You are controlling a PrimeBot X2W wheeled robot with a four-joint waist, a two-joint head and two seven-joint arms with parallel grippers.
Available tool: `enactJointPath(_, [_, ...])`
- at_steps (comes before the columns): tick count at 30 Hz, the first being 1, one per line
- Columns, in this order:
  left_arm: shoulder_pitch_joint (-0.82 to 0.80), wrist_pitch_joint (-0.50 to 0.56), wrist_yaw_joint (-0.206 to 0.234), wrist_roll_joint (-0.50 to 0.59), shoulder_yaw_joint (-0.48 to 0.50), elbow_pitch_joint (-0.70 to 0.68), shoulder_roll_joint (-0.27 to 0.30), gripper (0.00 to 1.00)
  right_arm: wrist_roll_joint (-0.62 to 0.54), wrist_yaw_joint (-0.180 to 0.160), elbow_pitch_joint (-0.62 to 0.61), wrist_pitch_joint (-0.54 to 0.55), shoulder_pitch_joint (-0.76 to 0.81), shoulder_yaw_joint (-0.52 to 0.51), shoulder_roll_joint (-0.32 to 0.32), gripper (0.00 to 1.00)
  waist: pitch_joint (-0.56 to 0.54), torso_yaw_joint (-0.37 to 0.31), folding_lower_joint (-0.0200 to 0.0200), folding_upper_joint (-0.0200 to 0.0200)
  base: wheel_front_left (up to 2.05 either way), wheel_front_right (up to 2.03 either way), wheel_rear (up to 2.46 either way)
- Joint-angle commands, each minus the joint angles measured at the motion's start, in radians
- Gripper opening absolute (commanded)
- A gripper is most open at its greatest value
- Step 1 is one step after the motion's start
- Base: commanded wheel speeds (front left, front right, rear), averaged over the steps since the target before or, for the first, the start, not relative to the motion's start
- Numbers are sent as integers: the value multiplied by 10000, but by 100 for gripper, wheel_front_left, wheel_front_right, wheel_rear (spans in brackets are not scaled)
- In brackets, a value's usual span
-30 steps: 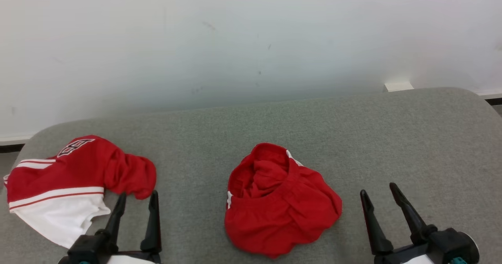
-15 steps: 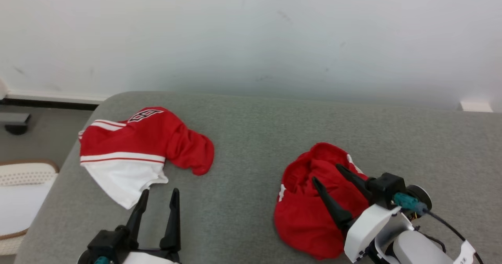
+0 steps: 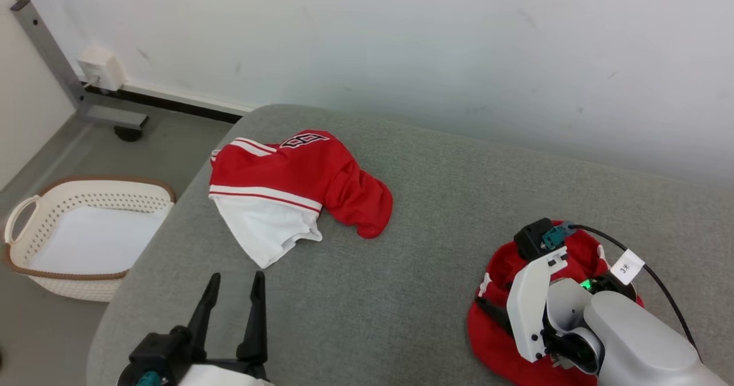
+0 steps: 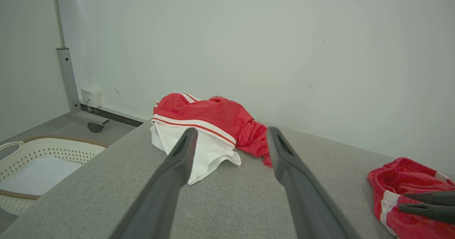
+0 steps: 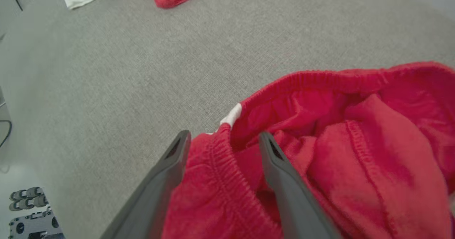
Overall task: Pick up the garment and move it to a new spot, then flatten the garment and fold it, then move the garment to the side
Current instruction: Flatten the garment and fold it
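Right gripper [image 5: 224, 135] has its fingers apart, one on each side of the elastic waistband of the red shorts [image 3: 490, 337], not clamped. The shorts lie bunched at the lower right of the head view on the grey pad [image 3: 436, 202]. Left gripper [image 3: 237, 277] is also spread and holds nothing, bottom left of centre, just below the red-and-white jersey [image 3: 287, 174]; white basket [image 3: 86, 180] on the floor, far left.

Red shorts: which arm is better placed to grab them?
Right. The right end effector is open astride the red shorts at their waistband; the left end effector is open over the cushion, apart from them.
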Motion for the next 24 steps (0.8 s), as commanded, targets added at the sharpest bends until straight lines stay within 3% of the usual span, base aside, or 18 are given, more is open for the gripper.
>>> enactJointPath(1, [-98, -6, 33, -73, 16, -41, 31, 100, 75, 2, 315, 371, -242, 118, 7, 100, 70, 169, 0, 0, 0, 0, 0])
enactJointPath(6, [-129, -6, 27, -100, 78, -67, 31, 100, 412, 1, 873, 1088, -180, 404, 139, 100, 143, 311, 0, 0, 0, 0, 0])
enactJointPath(8, [-105, -5, 40, -106, 99, -65, 31, 100, 537, 1, 948, 1289, -84, 569, 110, 45, 146, 313, 0, 0, 0, 0, 0])
enactJointPath(10, [-76, -5, 60, -103, 130, -55, 32, 100, 635, 2, 876, 1271, -28, 699, 84, 0, 124, 281, 0, 0, 0, 0, 0])
enactJointPath(19, [88, -5, -21, 112, 201, 55, 32, 100, 942, 1, 418, 555, -135, 943, -116, 0, -184, -103, 0, 0, 0, 0, 0])
enactJointPath(24, [187, -6, -74, 196, 256, 63, 33, 100, 1138, 1, -289, -535, -396, 782, -419, 0, -327, -484, 0, 0, 0, 0, 0])
